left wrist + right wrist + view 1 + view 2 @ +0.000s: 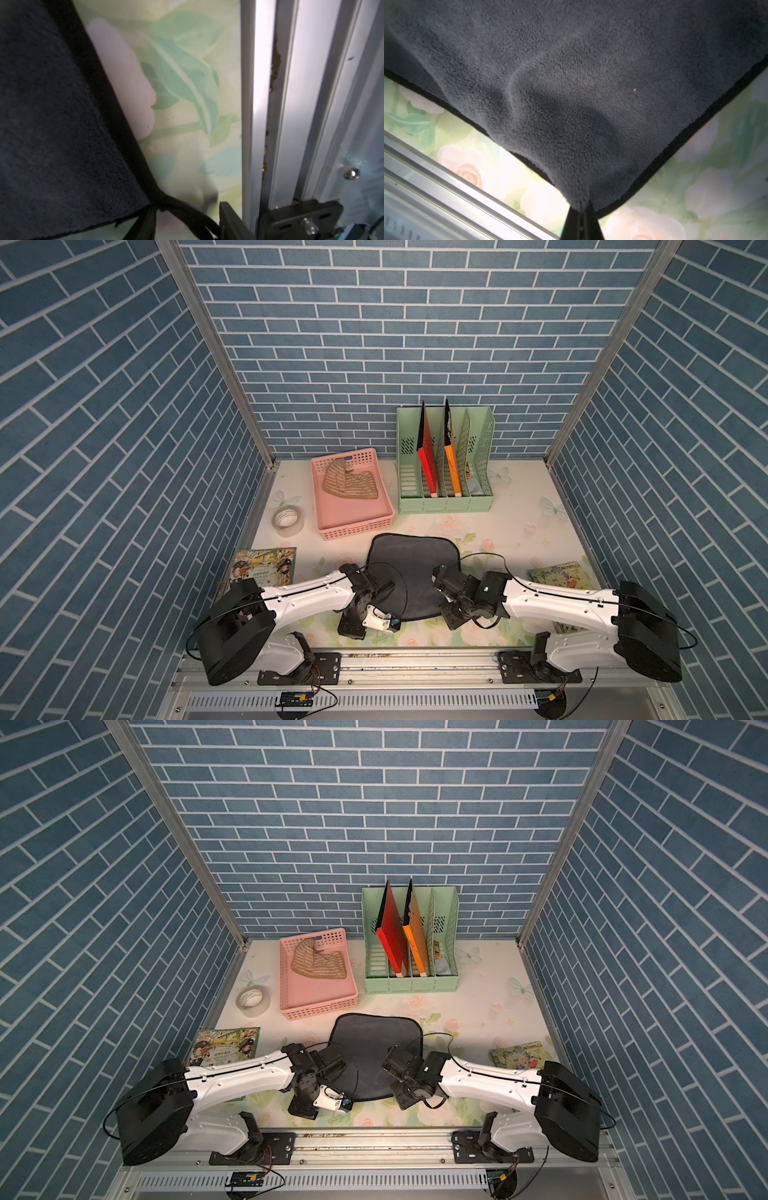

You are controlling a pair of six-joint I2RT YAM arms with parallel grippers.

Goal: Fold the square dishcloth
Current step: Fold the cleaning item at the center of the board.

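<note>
The dark square dishcloth [409, 568] lay spread on the floral table [519, 531], near the front edge between both arms; the right gripper [581, 218] was pinched tight on one near corner, puckering the fleece; the left gripper [187, 218] had its jaws parted beside the other near corner, clamping nothing

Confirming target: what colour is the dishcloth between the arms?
The dishcloth is charcoal grey with black edging; clearest in right wrist view.
</note>
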